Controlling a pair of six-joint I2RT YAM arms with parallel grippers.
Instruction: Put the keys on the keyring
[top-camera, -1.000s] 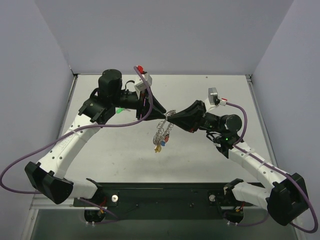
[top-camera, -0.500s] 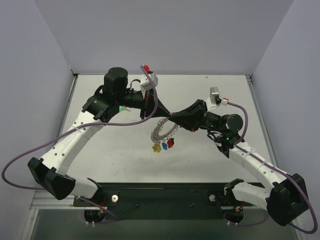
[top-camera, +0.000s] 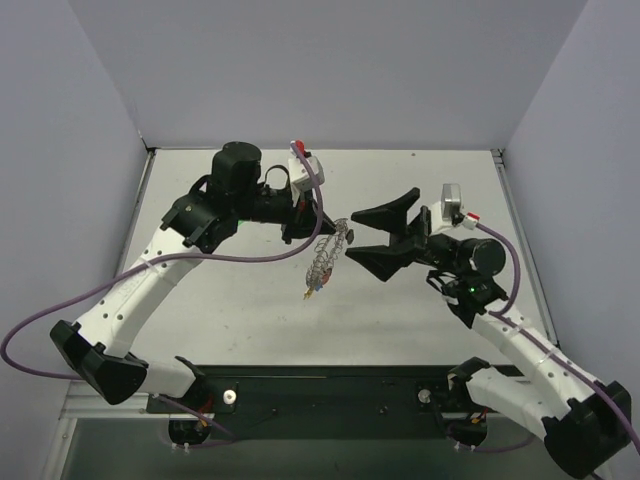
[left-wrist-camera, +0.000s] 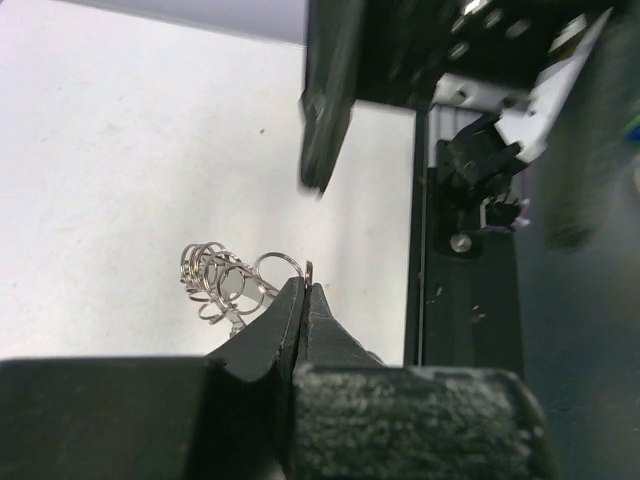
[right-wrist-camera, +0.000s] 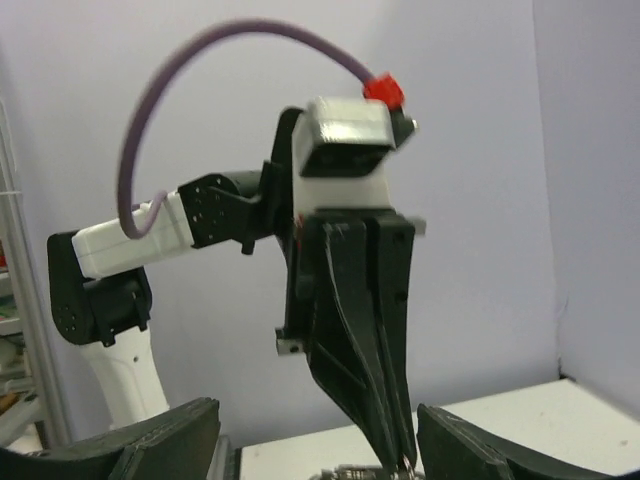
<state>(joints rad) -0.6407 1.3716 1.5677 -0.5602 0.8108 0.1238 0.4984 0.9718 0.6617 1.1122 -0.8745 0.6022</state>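
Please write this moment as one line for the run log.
left gripper: shut on keyring, held in air | right gripper: open, beside keyring, holding nothing | keys: hanging at keyring's lower end

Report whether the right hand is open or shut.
Open. The right hand has its fingers spread wide, gripping nothing; the keyring hangs from the shut left hand.

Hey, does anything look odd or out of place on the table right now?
Only the keyring: it seems to hang rather than lie flat, pinched at its top by the shut left gripper, with keys dangling below. The right gripper stands open beside it, holding nothing. Nothing looks spilled or damaged.
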